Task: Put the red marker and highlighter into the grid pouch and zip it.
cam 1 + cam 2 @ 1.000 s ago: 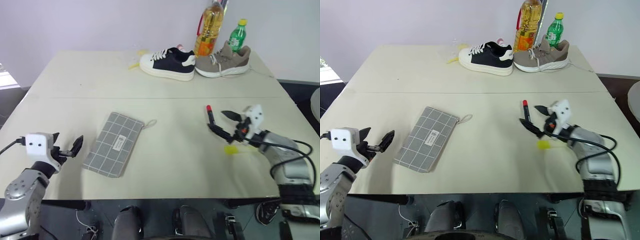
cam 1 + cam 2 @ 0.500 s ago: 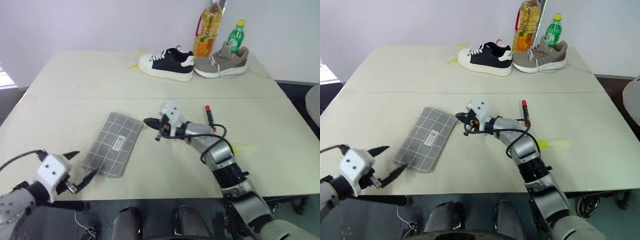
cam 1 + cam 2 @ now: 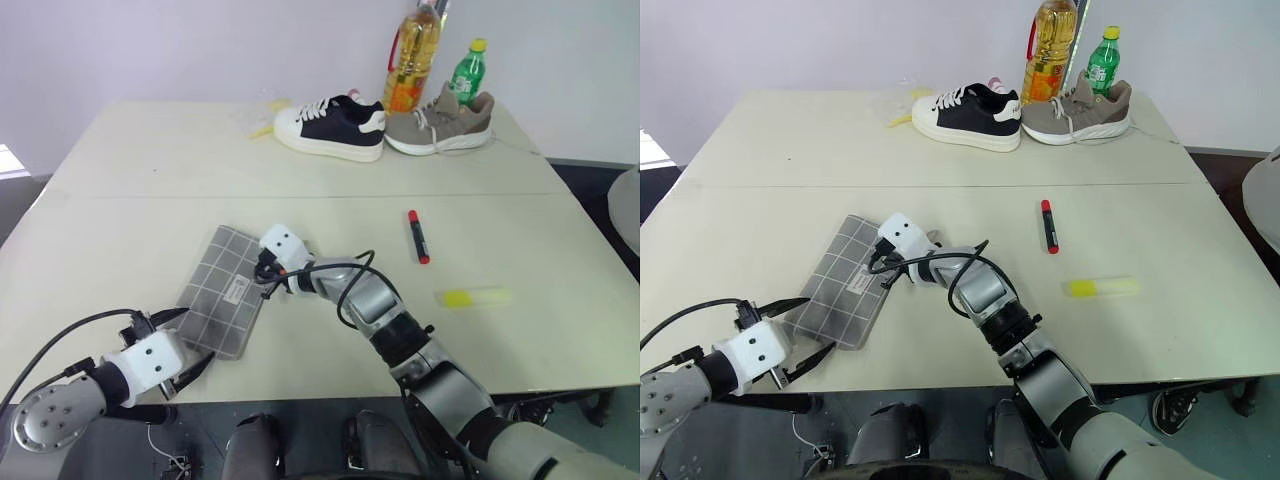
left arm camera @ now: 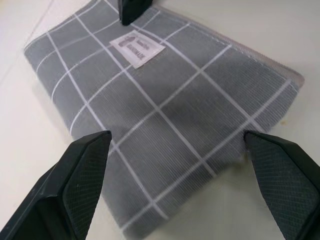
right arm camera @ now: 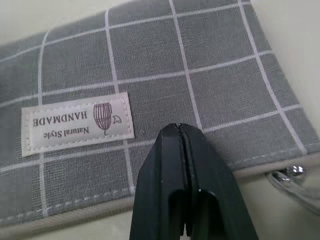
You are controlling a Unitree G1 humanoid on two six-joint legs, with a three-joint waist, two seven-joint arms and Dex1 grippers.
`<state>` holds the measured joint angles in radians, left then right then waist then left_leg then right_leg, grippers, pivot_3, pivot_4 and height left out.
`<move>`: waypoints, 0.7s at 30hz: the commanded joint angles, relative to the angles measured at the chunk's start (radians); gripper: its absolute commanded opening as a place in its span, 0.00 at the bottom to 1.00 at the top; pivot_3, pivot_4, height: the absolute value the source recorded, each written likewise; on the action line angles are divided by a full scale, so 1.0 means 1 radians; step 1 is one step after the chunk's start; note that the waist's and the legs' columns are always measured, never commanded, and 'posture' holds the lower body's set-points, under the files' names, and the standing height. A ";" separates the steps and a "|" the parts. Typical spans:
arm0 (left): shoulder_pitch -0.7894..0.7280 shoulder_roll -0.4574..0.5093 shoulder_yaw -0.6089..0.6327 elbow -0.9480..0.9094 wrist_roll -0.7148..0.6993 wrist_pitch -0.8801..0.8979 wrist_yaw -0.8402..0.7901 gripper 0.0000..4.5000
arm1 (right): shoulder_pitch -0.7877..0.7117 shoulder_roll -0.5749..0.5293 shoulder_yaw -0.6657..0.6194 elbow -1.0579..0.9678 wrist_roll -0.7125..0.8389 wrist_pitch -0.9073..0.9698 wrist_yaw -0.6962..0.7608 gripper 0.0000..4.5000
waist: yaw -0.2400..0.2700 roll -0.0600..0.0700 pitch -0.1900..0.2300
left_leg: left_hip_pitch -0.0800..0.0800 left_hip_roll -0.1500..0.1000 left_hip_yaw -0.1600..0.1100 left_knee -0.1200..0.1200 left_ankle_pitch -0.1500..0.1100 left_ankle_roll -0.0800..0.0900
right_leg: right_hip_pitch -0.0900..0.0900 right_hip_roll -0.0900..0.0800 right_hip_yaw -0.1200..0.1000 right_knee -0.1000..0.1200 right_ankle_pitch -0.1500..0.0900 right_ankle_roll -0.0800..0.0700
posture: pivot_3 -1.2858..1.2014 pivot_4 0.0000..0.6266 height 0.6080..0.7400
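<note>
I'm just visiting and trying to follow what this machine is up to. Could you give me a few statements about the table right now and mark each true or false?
1. The red marker is inside the grid pouch. False: it lies on the bare table, to the right of the pouch.
2. The right hand is shut, over the pouch beside its white label. True.
3. The left hand is shut. False: its fingers stand wide apart at the pouch's near end.
4. The highlighter lies near the marker, apart from it. True.
5. Two shoes sit at the far side of the table. True.
</note>
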<state>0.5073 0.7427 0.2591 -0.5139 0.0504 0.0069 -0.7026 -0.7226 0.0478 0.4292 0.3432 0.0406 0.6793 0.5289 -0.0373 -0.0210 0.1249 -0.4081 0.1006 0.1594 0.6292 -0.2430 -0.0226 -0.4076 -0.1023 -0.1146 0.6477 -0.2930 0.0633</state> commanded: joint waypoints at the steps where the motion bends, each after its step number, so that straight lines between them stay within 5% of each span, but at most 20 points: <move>1: -0.010 -0.008 -0.009 0.005 0.037 -0.044 0.026 1.00 | 0.013 -0.002 0.021 -0.003 -0.021 0.070 -0.004 0.01 | -0.003 0.000 0.000 | 0.000 0.000 0.000 0.000 0.000 0.000 | 0.000 0.000 0.000 0.000 0.000 0.000 | 0.52 0.24 0.74; 7: -0.004 -0.009 -0.009 0.020 0.026 -0.101 0.013 1.00 | 0.027 0.007 0.020 -0.010 -0.020 0.101 -0.008 0.01 | -0.005 0.000 0.000 | 0.000 0.000 0.000 0.000 0.000 0.000 | 0.000 0.000 0.000 0.000 0.000 0.000 | 0.52 0.24 0.74; 15: 0.137 0.043 0.075 -0.097 -0.177 0.095 -0.153 1.00 | 0.032 0.008 0.033 -0.010 -0.026 0.103 -0.004 0.01 | -0.006 0.000 -0.001 | 0.000 0.001 0.000 -0.001 0.000 0.000 | -0.001 0.000 0.000 0.000 0.000 0.000 | 0.52 0.24 0.74; 21: 0.110 0.071 0.078 -0.097 -0.119 0.104 -0.149 1.00 | 0.035 0.013 0.036 -0.009 -0.031 0.102 0.000 0.01 | -0.007 0.001 -0.001 | 0.000 0.000 0.000 0.000 0.000 0.000 | 0.000 0.000 0.000 0.000 -0.001 -0.002 | 0.52 0.24 0.74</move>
<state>0.6264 0.8059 0.3264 -0.6024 -0.0943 0.1351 -0.8643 -0.7148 0.0613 0.4383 0.3053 0.0211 0.7431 0.5202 -0.0440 -0.0204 0.1244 -0.4079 0.1010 0.1588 0.6286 -0.2433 -0.0229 -0.4080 -0.1023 -0.1147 0.6476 -0.2944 0.0611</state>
